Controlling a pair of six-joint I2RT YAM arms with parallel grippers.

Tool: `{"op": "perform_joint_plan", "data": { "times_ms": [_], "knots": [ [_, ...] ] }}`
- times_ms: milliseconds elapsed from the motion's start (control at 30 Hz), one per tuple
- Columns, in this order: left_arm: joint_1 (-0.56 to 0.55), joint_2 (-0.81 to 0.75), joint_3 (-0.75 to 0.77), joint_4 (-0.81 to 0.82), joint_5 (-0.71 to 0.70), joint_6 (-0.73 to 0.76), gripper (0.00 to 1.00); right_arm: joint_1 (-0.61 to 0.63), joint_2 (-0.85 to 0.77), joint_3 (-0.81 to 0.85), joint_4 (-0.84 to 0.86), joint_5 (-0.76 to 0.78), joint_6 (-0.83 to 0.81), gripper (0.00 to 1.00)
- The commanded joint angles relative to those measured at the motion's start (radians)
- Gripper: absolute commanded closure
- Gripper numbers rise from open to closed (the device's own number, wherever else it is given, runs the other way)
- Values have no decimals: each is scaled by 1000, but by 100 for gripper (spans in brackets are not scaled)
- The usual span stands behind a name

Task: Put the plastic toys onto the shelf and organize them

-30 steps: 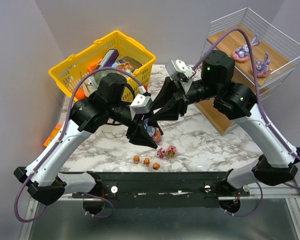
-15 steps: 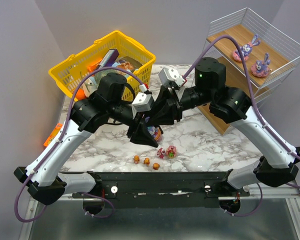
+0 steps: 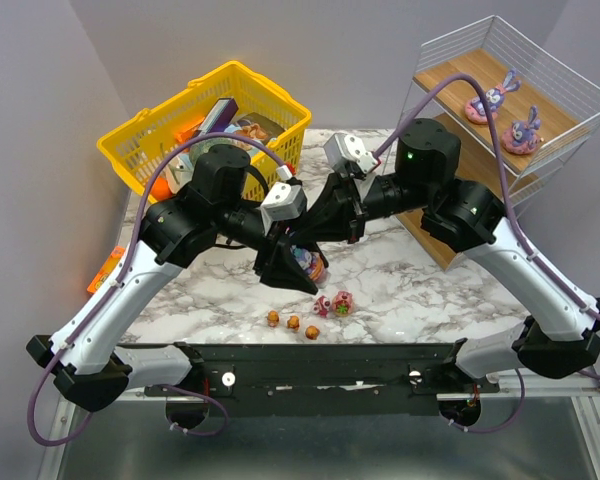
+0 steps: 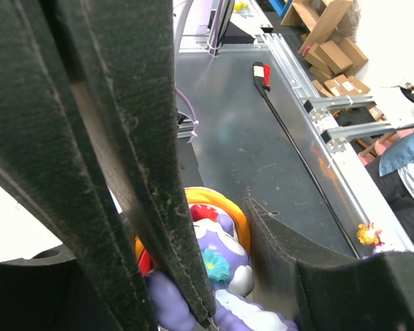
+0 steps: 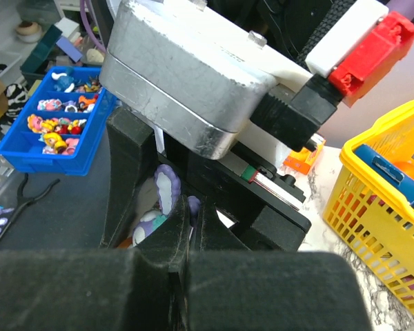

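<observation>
The left tool [image 3: 296, 270] is clamped on a purple bunny [image 4: 224, 265] over the bench [image 3: 410, 285]. The right tool [image 5: 186, 224] sits by its ear, fingers pressed together; whether they pinch it I cannot tell. Two bunnies [image 3: 488, 100] stand on the shelf [image 3: 445, 75] top.

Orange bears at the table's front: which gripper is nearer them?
Left. The left gripper, holding a bunny, sits just behind the bears; the right gripper is farther back, past the left one.
</observation>
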Motion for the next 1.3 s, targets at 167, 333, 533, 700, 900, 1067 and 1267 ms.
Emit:
{"op": "perform_joint_plan", "data": {
  "times_ms": [167,333,533,700,900,1067,1267],
  "knots": [
    [-4,-67,-6,90,-114,-14,8,3,-53,5,17,198,-9,100],
    [-3,-128,-51,194,-363,-55,1,3,-68,48,-26,295,-36,100],
    [-3,-219,-102,291,-833,-149,1,2,-104,68,-46,522,-88,100],
    [25,-288,-72,310,-1326,-194,1,0,-105,105,-52,788,-150,100],
    [27,-343,-129,360,-1390,-256,1,-64,-35,205,-23,1132,-242,100],
    [27,-314,-180,360,-1378,-342,1,-207,34,265,70,1252,-295,100],
    [27,-280,-244,383,-1314,-416,1,-329,82,260,246,1304,-369,100]
  ]
}}
